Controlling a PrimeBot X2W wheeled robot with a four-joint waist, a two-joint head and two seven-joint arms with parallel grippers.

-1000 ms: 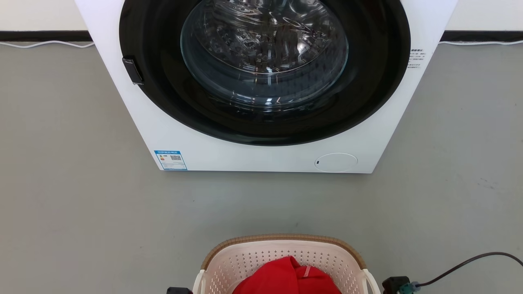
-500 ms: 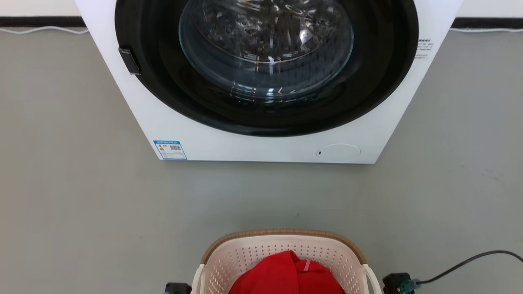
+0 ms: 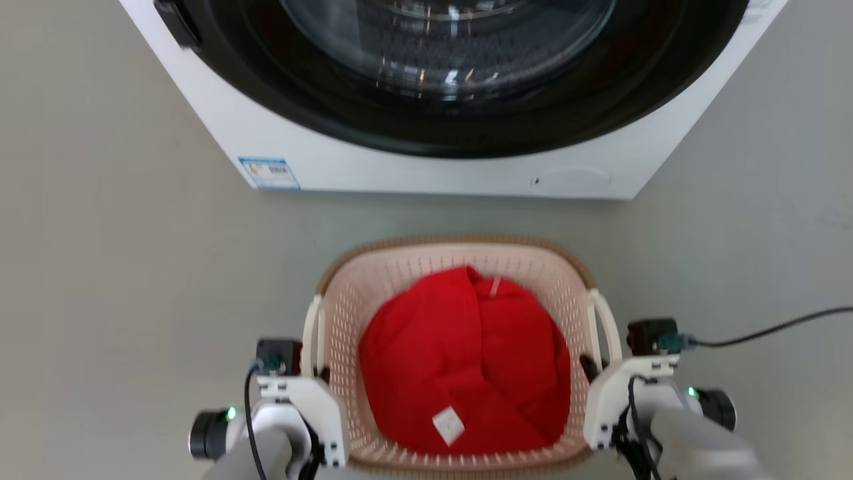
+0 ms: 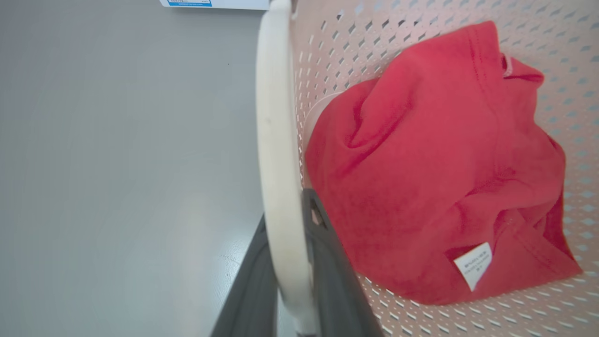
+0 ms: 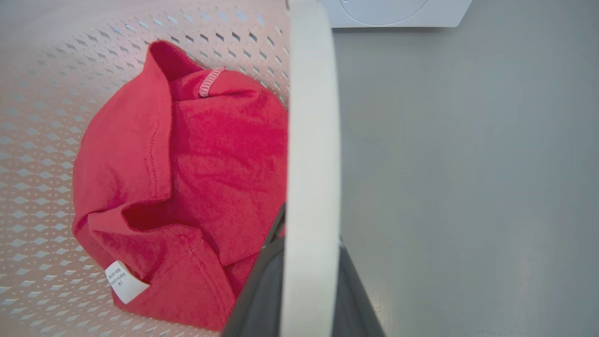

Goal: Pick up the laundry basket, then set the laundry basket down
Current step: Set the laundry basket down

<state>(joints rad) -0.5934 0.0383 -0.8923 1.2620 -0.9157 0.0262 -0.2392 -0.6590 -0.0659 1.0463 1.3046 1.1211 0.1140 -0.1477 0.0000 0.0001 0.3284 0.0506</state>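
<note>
The laundry basket [image 3: 460, 241], cream perforated plastic with a brown rim, sits between my two grippers in front of the washer, with a red garment [image 3: 466, 360] inside. My left gripper [image 3: 313, 370] is shut on the basket's white left handle [image 4: 273, 117], one dark finger [image 4: 327, 262] on each side of it. On the other side, my right gripper [image 3: 593, 367] is shut on the white right handle [image 5: 311, 117], with its fingers [image 5: 262, 290] clamping it. Whether the basket rests on the floor or hangs above it I cannot tell.
A white front-loading washer [image 3: 426, 167] with a dark round door stands just beyond the basket. A black cable [image 3: 766, 331] runs off to the right from my right wrist. Grey floor [image 3: 120, 267] lies open to the left and right.
The head camera has tipped down, so the whole picture has shifted. The basket and both grippers on its handles are now fully in view, and the washer looks nearer.
</note>
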